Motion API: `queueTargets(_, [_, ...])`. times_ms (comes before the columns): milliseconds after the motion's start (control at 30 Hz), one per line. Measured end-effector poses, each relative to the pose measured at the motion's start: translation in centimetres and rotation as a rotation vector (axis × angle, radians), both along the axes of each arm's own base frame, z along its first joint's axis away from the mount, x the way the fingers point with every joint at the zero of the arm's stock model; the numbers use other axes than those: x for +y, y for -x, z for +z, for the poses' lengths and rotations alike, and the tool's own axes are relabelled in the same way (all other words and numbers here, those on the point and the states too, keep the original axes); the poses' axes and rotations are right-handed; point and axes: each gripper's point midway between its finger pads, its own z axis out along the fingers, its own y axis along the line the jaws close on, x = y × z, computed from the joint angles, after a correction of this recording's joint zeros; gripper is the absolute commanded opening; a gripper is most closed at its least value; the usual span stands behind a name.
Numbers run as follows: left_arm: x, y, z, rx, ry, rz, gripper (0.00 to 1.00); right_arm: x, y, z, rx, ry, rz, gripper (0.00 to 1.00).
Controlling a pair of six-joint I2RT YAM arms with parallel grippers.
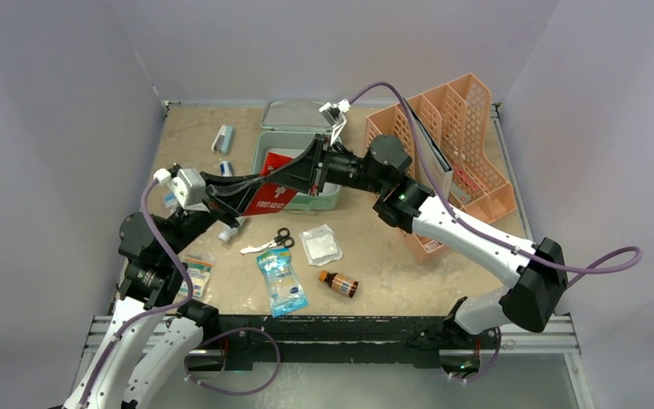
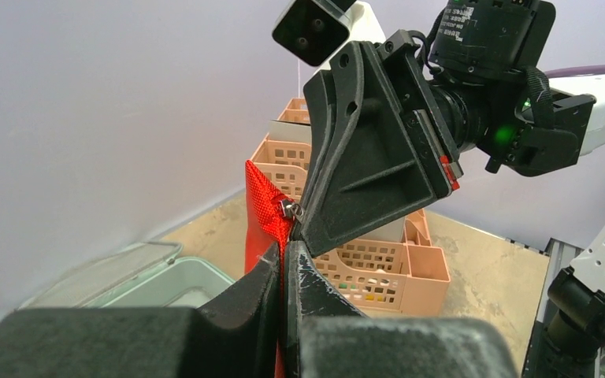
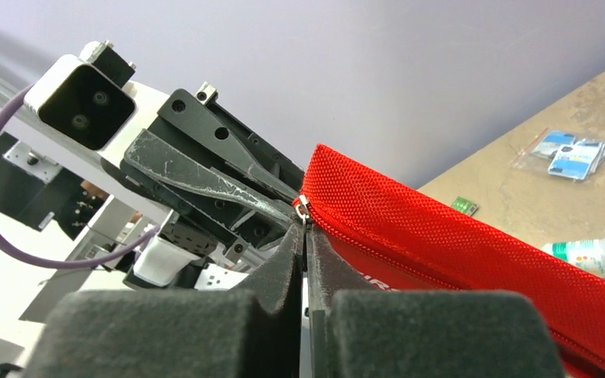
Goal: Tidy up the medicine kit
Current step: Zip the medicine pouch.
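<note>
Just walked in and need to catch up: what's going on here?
Both arms hold the red pouch raised above the open green box. The left gripper is clamped on its edge; the right gripper is pinched shut at the zipper pull. Scissors, a bottle and a blue packet lie on the table, not yet packed.

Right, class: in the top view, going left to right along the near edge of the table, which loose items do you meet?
Small printed packet → blue pouch → brown bottle. The scissors and white pad lie further back and overlap these, so they are left out.
</note>
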Motion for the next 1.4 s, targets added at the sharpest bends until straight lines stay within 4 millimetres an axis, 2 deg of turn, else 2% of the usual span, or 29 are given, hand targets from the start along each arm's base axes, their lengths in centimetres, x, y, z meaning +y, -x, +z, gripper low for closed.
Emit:
queueTargets(167, [-0.2, -0.1, -0.3, 0.016, 0.0, -0.01, 0.0, -0.3, 0.1, -0.2, -0.006, 0.022, -0.01, 0.0])
queueTargets(233, [-0.4, -0.3, -0.5, 0.035, 0.002, -0.017, 0.04, -0.4, 0.0, -0.5, -0.022, 0.039, -0.019, 0.0])
queueTargets(500, [-0.3, -1.8, -2.4, 0.177, 0.01, 0.019, 0.26, -0.7, -1.4, -2.6, -0.099, 0.13, -0.094, 0.0])
queueTargets(567, [0.1, -2.0, -2.6, 0.22, 0.019, 0.047, 0.35, -0.8, -1.5, -2.9, -0.117, 0.144, -0.098, 0.0])
queueTargets(767, [1.7, -2.2, -1.7, 0.338, 0.087, 0.147, 0.47, -0.9, -1.8, -3.6, -0.152, 0.173, -0.109, 0.0])
queueTargets(900, [1.9, -2.9, -0.7, 0.402, 0.108, 0.178, 0.54, -0.9, -1.9, -3.8, -0.161, 0.184, -0.115, 0.0])
queueTargets(967, [1.8, -3.3, -0.9, 0.435, 0.109, 0.181, 0.55, -0.9, -2.0, -3.9, -0.163, 0.186, -0.12, 0.0])
queueTargets(1167, [0.9, -5.3, -3.0, 0.599, 0.092, 0.194, 0.54, -0.9, -2.4, -4.0, -0.164, 0.192, -0.137, 0.0])
queueTargets(1400, [0.0, -7.3, -4.9, 0.731, 0.084, 0.208, 0.54, 0.1, -3.4, -6.5, -0.133, 0.244, -0.134, 0.0])
